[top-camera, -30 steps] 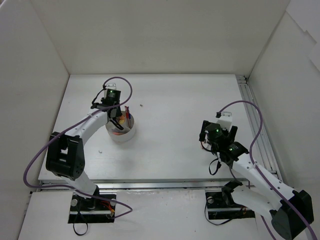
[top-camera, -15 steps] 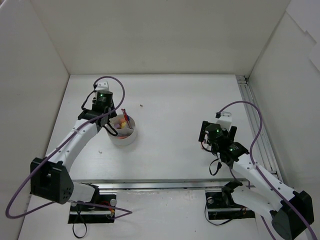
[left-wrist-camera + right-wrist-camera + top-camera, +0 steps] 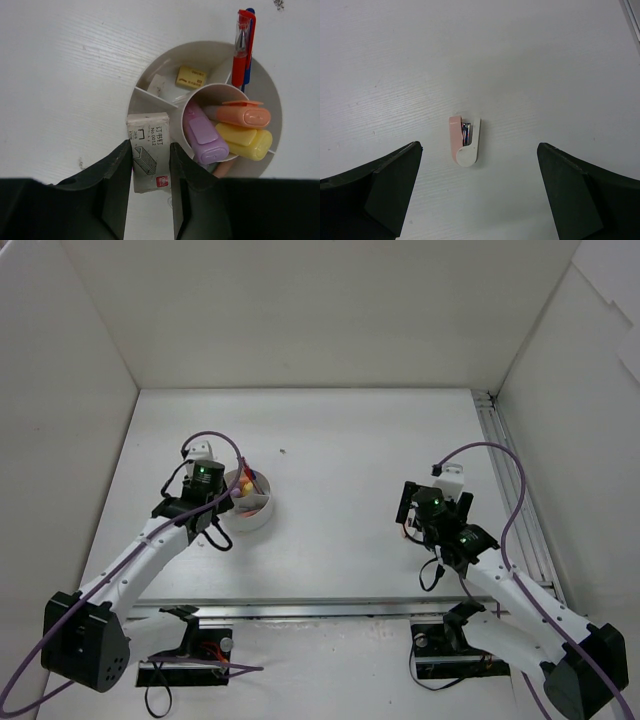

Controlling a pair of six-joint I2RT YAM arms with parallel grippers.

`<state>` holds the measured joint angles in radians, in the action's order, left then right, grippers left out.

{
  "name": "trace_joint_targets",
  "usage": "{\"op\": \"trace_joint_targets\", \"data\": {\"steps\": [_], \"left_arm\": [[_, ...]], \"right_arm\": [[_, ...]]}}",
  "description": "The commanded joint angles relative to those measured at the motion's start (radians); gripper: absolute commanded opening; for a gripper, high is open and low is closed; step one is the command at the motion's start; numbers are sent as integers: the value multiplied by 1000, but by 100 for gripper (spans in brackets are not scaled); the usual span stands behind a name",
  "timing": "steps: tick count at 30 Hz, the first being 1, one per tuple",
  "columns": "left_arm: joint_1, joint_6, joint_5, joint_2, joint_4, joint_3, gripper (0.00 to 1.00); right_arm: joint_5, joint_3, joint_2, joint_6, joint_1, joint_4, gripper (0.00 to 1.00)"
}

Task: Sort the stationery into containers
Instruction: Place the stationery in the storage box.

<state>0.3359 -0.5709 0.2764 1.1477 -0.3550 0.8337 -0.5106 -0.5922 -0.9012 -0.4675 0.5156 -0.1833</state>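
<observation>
The round white cup (image 3: 252, 510) stands left of centre; the left wrist view shows its rim (image 3: 145, 75) and dividers. Its middle tube holds a purple marker (image 3: 202, 135), an orange marker (image 3: 245, 114) and a yellow marker (image 3: 247, 141). A red pen (image 3: 242, 45) and a blue pen stand in one compartment, and a cream eraser (image 3: 191, 77) lies in another. My left gripper (image 3: 226, 500) (image 3: 150, 147) is shut on a white staple box (image 3: 149, 160) over the cup's left rim. My right gripper (image 3: 420, 520) (image 3: 479, 150) is open above a small pink and white stapler (image 3: 465, 141) on the table.
White walls close in the table on the left, back and right. A metal rail (image 3: 510, 480) runs along the right edge. A small dark speck (image 3: 283, 451) lies behind the cup. Purple cables loop over both arms.
My left arm has drawn back from behind the cup towards the near left, and its gripper is now at the cup's left side. The right arm has not moved.
</observation>
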Motion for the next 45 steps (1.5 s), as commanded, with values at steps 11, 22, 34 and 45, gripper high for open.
{"op": "trace_joint_targets", "data": {"steps": [11,22,34,45], "left_arm": [[12,-164,43,41,103,8,16],[12,-162,29,-22,114,-30,54],[22,-71,-63,-134,97,-21,100],[95,29,-155,-253,77,-25,100]], "right_arm": [[4,-23,15,-22,-5,28,98],[-3,-21,10,-16,-5,28,98],[64,-6,-22,-75,-3,27,98],[141,-97,-347,-212,-14,1,98]]}}
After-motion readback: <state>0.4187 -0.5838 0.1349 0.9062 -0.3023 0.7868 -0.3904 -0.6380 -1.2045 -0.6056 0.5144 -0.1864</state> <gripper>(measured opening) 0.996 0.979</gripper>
